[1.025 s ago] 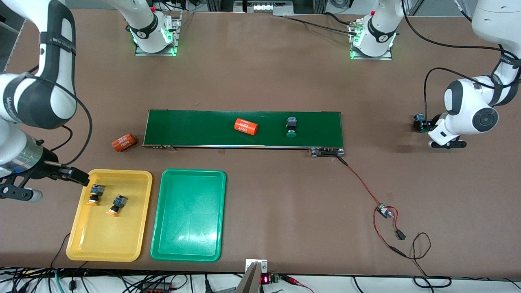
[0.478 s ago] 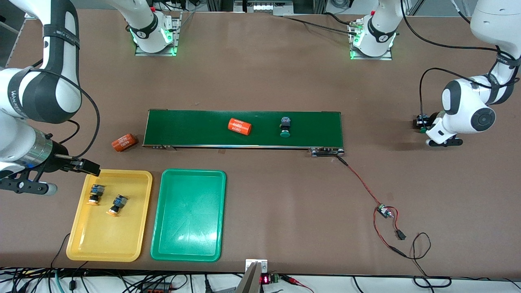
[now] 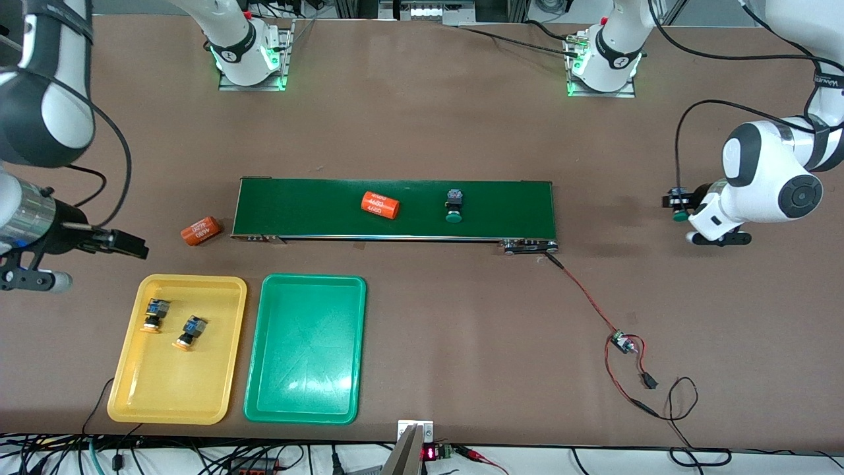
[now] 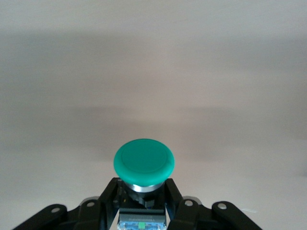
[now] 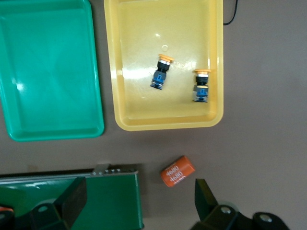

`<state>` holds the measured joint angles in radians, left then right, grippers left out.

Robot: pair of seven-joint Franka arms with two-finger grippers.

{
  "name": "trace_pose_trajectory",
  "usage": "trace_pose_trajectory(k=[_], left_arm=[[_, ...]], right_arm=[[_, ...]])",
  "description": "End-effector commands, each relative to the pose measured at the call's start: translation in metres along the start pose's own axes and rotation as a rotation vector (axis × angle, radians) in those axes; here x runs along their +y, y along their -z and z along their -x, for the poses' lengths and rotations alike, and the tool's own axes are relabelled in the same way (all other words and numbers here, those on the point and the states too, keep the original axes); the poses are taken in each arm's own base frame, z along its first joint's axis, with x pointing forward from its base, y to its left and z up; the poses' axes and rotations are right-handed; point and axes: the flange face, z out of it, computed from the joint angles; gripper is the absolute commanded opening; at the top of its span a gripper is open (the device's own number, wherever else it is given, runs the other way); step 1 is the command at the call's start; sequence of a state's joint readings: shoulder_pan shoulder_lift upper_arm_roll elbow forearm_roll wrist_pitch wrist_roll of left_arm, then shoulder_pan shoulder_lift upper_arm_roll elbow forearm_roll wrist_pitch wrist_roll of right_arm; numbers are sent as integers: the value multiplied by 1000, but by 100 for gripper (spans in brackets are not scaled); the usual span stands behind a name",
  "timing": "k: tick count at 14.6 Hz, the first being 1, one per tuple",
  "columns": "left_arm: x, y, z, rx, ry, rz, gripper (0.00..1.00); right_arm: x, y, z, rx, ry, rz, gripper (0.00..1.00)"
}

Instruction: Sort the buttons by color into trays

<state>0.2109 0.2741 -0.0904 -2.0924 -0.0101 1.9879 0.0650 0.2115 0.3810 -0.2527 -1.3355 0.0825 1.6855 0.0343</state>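
**One green button being held at the left arm's end, two yellow-orange buttons lying in the yellow tray**

The left gripper (image 3: 679, 206) is being kept in the air over the bare table (image 3: 422, 132) at the left arm's end, well apart from the conveyor belt (image 3: 514, 198). Its fingers (image 4: 108, 194) are being pressed against the black body of a held green button (image 4: 144, 162), one on each side, so the claw is nearly closed around it. The round green cap is sticking out in front of the fingertips.

A second green button (image 3: 453, 206) is lying on the conveyor belt, with its cap turned toward the front camera. Beside it, toward the right arm's end of the belt, a belt orange cylinder (image 3: 380, 205) with white print is lying on its side. A table orange cylinder (image 3: 200, 231) is lying on the table just beside the belt's end.

The right gripper (image 3: 125, 243) is being held over the table near this cylinder, toward the right arm's end. Its fingers (image 5: 72, 199) are being kept wide apart and nothing is being gripped between them.

In the yellow tray (image 3: 217, 369), two yellow-orange buttons (image 3: 155, 314) are lying near each other but not touching, both in the part of the tray farther from the front camera. The green tray (image 3: 306, 396) is placed just beside the yellow one and no button is seen in it.
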Motion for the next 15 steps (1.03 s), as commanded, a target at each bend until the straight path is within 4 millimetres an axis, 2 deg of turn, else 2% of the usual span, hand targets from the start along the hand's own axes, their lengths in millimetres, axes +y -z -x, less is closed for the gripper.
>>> trace_pose_trajectory(k=[1,2,4,6,8,9,11,13,14,15], left_arm=[[51,22,-6,-3,-1,119,23],[75,24,-6,-2,-17,161,23],[137,28,-6,-4,-2,270,22],[188,29,-12,-14,35,283,22],[230,20,-9,-4,9,261,22],[253,7,-4,-15,-22,243,21],[284,-17,5,-51,-71,213,21],[294,-33,0,-28,-79,210,22],[302,-50,-2,-17,-82,205,22],[310,-59,-3,-8,-78,204,27]], right_arm=[[-21,-4,15,-42,63,55,100],[-26,-6,17,-57,67,57,100],[-28,-8,18,-65,68,52,100],[-28,-8,19,-79,72,57,100],[-39,-13,21,-102,72,19,100],[-47,-14,22,-108,81,2,100],[-65,-17,22,-103,104,-11,100],[-85,-37,18,-132,105,-111,100],[-95,-43,17,-132,111,-131,100],[-105,-45,17,-125,125,-127,100]])
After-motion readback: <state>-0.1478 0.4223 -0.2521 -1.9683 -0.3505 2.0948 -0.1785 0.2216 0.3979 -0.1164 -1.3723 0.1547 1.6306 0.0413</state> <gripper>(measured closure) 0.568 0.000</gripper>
